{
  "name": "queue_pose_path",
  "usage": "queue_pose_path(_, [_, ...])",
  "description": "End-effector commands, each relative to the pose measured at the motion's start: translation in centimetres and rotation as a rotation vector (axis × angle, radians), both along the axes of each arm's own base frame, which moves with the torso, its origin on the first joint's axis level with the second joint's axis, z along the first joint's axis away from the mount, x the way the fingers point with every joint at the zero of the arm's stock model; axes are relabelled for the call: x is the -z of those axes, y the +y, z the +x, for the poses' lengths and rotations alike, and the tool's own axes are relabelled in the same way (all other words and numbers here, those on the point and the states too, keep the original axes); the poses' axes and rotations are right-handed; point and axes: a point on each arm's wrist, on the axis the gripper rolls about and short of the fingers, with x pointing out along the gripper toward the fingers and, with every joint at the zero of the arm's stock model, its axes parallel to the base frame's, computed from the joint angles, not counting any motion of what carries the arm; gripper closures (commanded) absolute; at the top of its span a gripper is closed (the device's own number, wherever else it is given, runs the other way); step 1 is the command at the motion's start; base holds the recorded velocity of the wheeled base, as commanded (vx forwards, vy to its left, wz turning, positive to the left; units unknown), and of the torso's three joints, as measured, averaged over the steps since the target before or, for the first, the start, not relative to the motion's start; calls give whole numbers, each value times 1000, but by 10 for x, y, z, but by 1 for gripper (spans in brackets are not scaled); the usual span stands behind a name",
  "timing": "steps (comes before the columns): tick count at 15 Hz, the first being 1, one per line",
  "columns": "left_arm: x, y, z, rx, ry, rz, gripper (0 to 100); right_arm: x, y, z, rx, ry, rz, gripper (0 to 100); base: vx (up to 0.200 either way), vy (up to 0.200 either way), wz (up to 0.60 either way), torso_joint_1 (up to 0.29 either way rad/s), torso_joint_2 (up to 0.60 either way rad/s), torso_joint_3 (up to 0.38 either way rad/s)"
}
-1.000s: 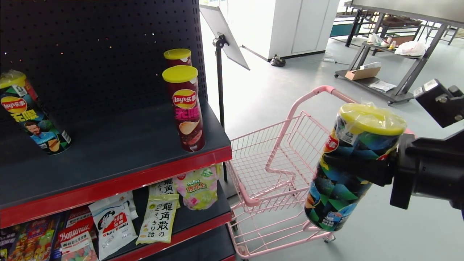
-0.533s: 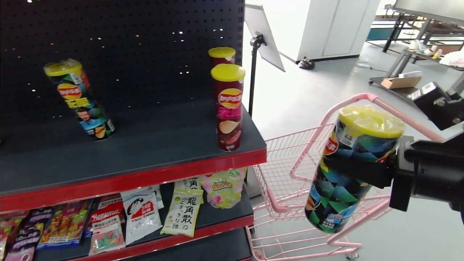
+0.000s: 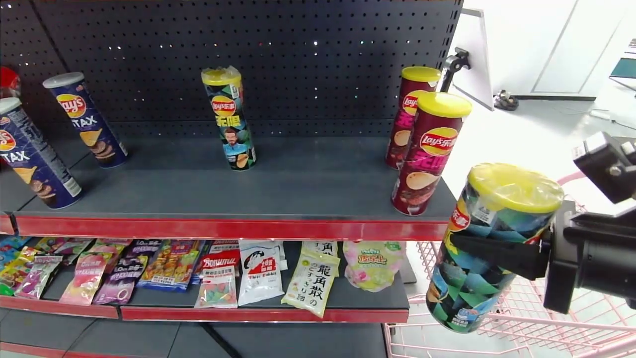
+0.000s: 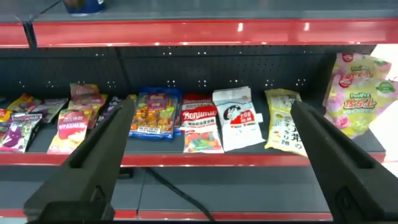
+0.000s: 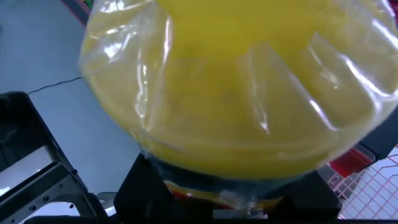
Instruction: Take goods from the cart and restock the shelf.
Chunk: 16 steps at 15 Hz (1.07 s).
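Beside the shelf's right end, above the pink cart, the right tool is clamped on a yellow-lidded chip can, which is upright and slightly tilted. The left tool gapes wide, empty, facing snack bags on the lower tier.

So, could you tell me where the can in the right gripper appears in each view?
Head view: held can, lower right.
Left wrist view: faces the lower snack shelf instead.
Right wrist view: its lid, close up.
Landmark: pink cart, by the can in head and right wrist views.
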Motion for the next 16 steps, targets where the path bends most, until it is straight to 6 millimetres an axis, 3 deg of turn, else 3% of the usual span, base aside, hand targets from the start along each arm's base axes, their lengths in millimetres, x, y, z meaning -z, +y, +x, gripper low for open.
queue_pose_path(1, [0,0,0,1,1,0,0,2,-4,-8,-4,-7,2,100,0,0,0,0,0,0])
queue_pose_path(16, [0,0,0,1,1,0,0,-1,0,-8,-117,-29,7,100,0,187,0,1,3,1])
